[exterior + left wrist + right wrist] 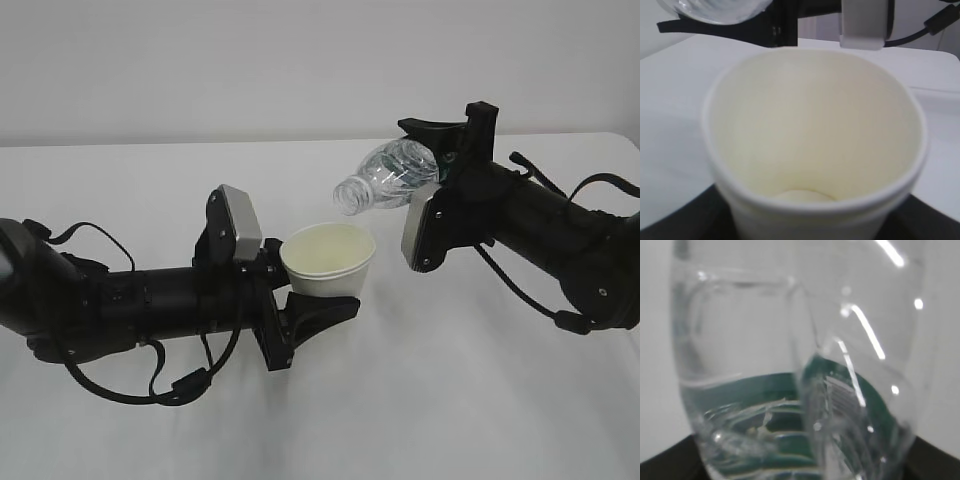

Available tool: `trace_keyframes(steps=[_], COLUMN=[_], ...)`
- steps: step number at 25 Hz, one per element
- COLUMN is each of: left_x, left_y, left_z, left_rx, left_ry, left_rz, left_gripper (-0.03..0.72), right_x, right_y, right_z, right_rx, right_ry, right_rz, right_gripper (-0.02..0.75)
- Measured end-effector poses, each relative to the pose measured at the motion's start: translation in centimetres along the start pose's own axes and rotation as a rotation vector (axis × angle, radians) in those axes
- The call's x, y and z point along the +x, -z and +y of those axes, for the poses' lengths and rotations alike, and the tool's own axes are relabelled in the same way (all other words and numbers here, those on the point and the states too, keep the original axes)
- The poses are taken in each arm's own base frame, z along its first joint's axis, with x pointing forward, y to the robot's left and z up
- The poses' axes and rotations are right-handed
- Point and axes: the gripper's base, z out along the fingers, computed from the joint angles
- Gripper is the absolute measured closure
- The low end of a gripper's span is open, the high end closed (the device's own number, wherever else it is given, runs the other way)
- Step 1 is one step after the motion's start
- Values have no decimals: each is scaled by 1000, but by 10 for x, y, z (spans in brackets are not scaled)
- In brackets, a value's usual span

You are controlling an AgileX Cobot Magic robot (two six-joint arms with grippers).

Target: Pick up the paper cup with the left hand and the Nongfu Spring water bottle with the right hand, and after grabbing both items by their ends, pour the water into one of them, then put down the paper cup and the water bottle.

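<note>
My left gripper [303, 287] is shut on the white paper cup [330, 262], holding it upright above the table by its lower part. In the left wrist view the cup [815, 130] fills the frame and shows its cream inside. My right gripper [441, 163] is shut on the base end of the Nongfu Spring water bottle [385, 178]. The bottle lies tilted nearly level, and its capless neck points down-left over the cup's rim. In the right wrist view the bottle [800, 365] shows its dark green label and the water [740, 410] low inside it.
The white table [450, 400] runs under both arms, with a pale wall behind. Cables loop beside each arm. The right gripper's grey-white plate [865, 25] hangs just beyond the cup's far rim.
</note>
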Motion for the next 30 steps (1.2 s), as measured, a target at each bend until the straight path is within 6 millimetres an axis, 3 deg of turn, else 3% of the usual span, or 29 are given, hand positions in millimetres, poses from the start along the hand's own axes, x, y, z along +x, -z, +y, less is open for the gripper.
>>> trace_keyframes(steps=[30], left_x=[0], left_y=[0], left_z=[1], left_rx=[-12], left_ry=[5], left_rz=[-3], left_gripper=[244], right_x=[0], right_y=[0], right_z=[0], right_rx=[2], right_ry=[73], right_rz=[0], right_gripper=[265])
